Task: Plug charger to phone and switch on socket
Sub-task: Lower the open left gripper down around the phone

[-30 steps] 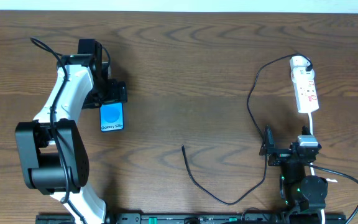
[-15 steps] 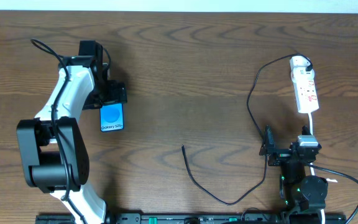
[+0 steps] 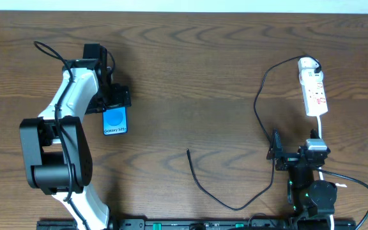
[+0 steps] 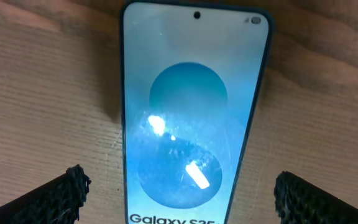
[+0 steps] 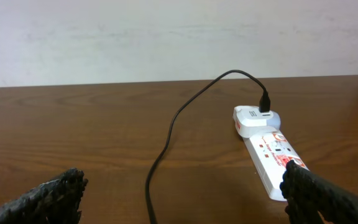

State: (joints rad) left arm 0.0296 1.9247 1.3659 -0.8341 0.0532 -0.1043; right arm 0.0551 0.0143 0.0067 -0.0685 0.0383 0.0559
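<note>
On the desk (image 3: pixel 190 64), the right end effector (image 5: pixel 185 202) is spread open, and the socket (image 5: pixel 269 155) lies ahead of it, slightly right. The left end effector (image 4: pixel 185 202), fingers also wide apart, hangs over the phone (image 4: pixel 191 118) without touching it. The charger (image 3: pixel 255 105) passes left of the right end effector; its free plug lies well apart from the phone.

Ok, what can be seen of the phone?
The phone is a slim dark-edged slab lying flat, screen up, on the wooden table, left of centre. Its lit blue screen shows darker blue circles, "Galaxy S25" text and glare spots. The left gripper hangs open over it, fingers either side, not touching.
</note>
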